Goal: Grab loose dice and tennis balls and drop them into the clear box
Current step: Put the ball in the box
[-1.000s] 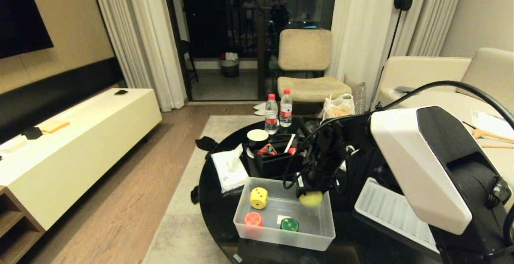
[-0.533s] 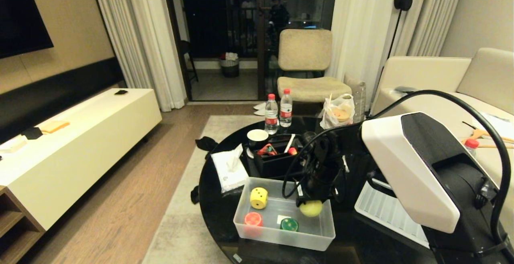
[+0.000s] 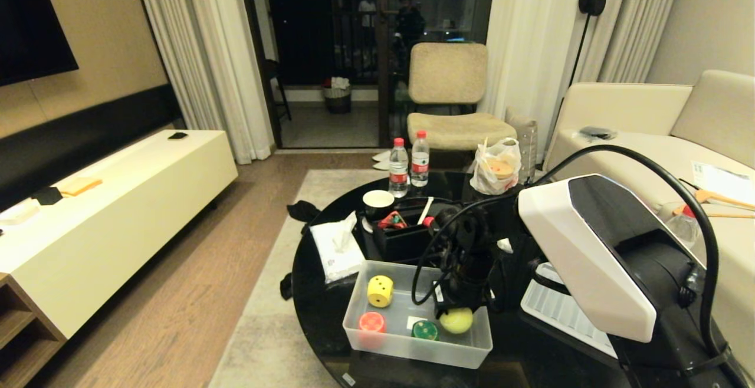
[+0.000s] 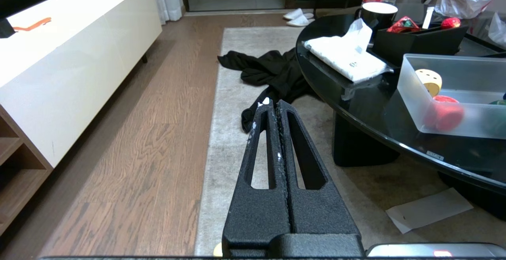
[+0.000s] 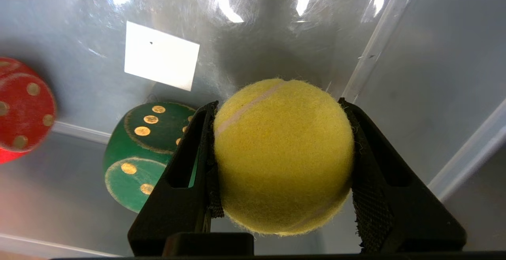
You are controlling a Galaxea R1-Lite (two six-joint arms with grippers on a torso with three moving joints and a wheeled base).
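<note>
My right gripper has sunk over the last second: the tennis ball was level with the rim of the clear box, now it sits low inside the walls. Its fingers are clamped on the ball from both sides, no gap at either pad in the right wrist view. Grip width looks unchanged, so no release has started.

The ball hangs at the box's near right corner, roughly 4 o'clock from the box centre. The green die is just beside it at 9 o'clock, the red die further out the same way, and the yellow die is at about 10 o'clock. I can't tell if the ball touches the floor of the box yet.

My read: carry is done, drop is the step in hand. Opening now should leave the ball inside; it may roll into the green die, but the walls should contain it.

The left gripper is parked off the table over the rug, fingers pressed together, holding nothing.

I see no loose tennis balls or tan die on the table from here.
</note>
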